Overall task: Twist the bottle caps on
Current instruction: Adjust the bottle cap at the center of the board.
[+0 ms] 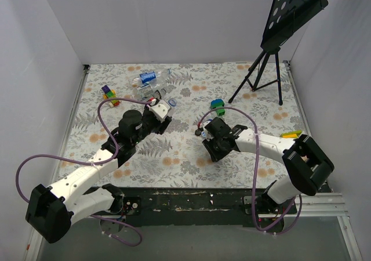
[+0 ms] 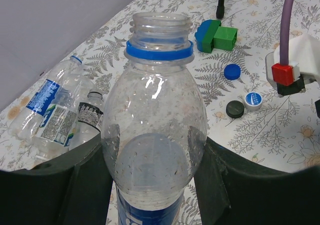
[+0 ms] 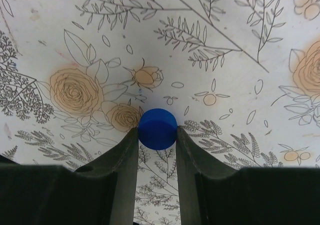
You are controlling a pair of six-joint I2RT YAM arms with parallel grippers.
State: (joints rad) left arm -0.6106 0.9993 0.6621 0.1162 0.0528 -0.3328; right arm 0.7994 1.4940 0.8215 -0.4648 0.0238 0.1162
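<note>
Left gripper clamps a clear plastic bottle with a blue neck ring upright, its mouth open for capping, while right gripper, low at the floral-print table, pinches a small round blue screw cap, apparently to bring it across.

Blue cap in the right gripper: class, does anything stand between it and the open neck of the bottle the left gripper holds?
Nothing visible does. Only space over the tablecloth separates the blue cap from the open-necked bottle; the loose caps lie flat below its neck.
</note>
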